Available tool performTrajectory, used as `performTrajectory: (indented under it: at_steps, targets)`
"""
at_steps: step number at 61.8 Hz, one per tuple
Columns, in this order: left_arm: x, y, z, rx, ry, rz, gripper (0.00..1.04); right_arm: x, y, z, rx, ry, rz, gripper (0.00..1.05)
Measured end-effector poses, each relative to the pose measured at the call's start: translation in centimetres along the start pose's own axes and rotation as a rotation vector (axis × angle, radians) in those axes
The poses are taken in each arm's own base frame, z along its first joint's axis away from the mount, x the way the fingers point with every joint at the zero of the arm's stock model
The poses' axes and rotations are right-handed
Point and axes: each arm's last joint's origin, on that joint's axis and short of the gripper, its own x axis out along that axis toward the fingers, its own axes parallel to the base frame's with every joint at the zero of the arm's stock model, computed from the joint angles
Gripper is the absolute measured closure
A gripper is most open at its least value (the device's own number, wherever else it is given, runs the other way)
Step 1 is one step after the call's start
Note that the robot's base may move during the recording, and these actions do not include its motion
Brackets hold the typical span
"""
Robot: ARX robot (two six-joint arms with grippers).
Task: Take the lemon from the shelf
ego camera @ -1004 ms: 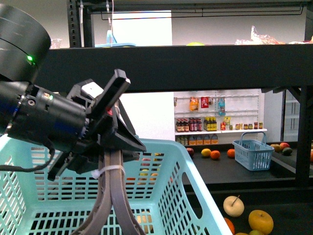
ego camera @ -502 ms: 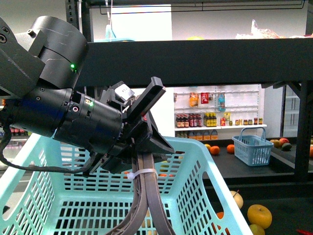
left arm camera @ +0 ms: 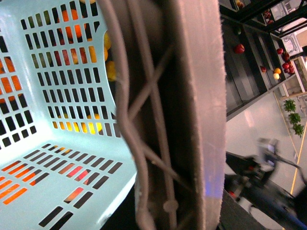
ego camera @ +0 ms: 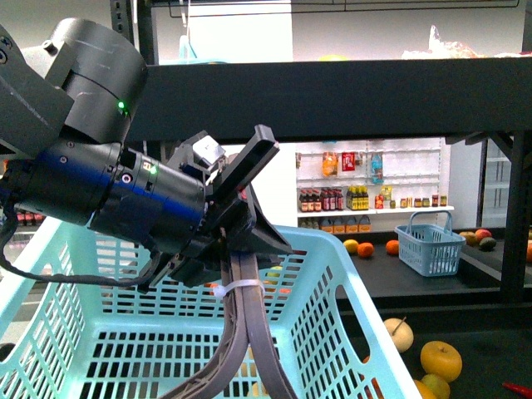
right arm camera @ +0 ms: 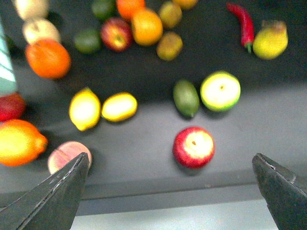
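Seen from the right wrist, a bright yellow lemon lies on the shelf's dark deck, with a second yellow oval fruit touching its side. My right gripper is open above the deck's edge, nothing between its fingers, and the lemon lies off toward one finger. In the front view my left gripper is shut on the grey handle of a pale turquoise basket. The black shelf crosses behind it. The left wrist view shows the basket's slotted wall and the handle close up.
Around the lemon lie a red apple, a green fruit, an orange, a red chilli and a pear. In the front view, a cream round fruit sits low right. Behind it stands a small blue basket.
Over the last second my left arm shifted right in the front view, carrying the basket with it. In the last half second it has barely moved.
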Motion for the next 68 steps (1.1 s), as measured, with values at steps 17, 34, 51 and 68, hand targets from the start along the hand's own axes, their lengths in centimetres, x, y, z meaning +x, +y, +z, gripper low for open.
performTrajectory:
  at_steps: [17,34,51,68]
  targets:
    - [0.0,0.0,0.1,0.001,-0.001,0.0,0.9,11.4,2.0,0.8,0.206,0.357,-0.095,0.02]
    - [0.0,0.0,0.1,0.001,-0.001,0.0,0.9,18.2,5.6,2.0,0.411,0.416,-0.246,0.02]
    - [0.0,0.0,0.1,0.001,-0.001,0.0,0.9,22.5,8.3,1.9,0.58,0.433,-0.301,0.02]
    - [0.0,0.0,0.1,0.001,-0.001,0.0,0.9,25.4,9.9,1.6,0.691,0.409,-0.315,0.02]
